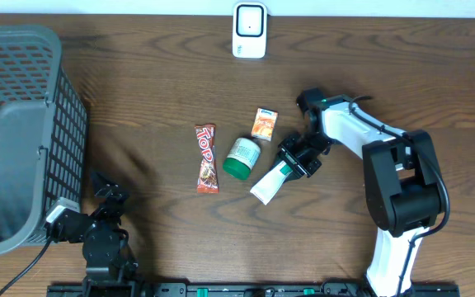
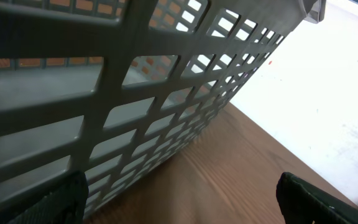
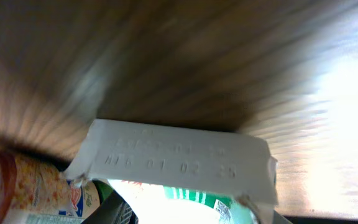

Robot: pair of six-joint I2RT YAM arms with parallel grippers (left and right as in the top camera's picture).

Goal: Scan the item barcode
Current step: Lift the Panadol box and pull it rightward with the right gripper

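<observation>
While the left pincer [image 2: 182,202] hangs released, spread wide just in front of the mesh wall, the grey basket [image 1: 19,124] fills the nine o'clock edge of the table [image 1: 138,82]. Near the table's middle a candy bar [image 1: 207,158] lies lengthwise, pointing twelve to six. Just beside it at three o'clock sits a jar [image 1: 241,157] with a green lid. At the table's twelve o'clock edge stands the white scanner [image 1: 249,30], well apart from the rest. An orange packet [image 1: 264,124] lies at one o'clock of the jar. The tube [image 1: 267,185], white with green print, slants from the jar's four o'clock side up toward two o'clock, its flat crimped end lowest. The right pincer [image 1: 297,158] is clenched on the tube's green upper part; its wrist view shows the stamped crimp pointing toward the camera.
</observation>
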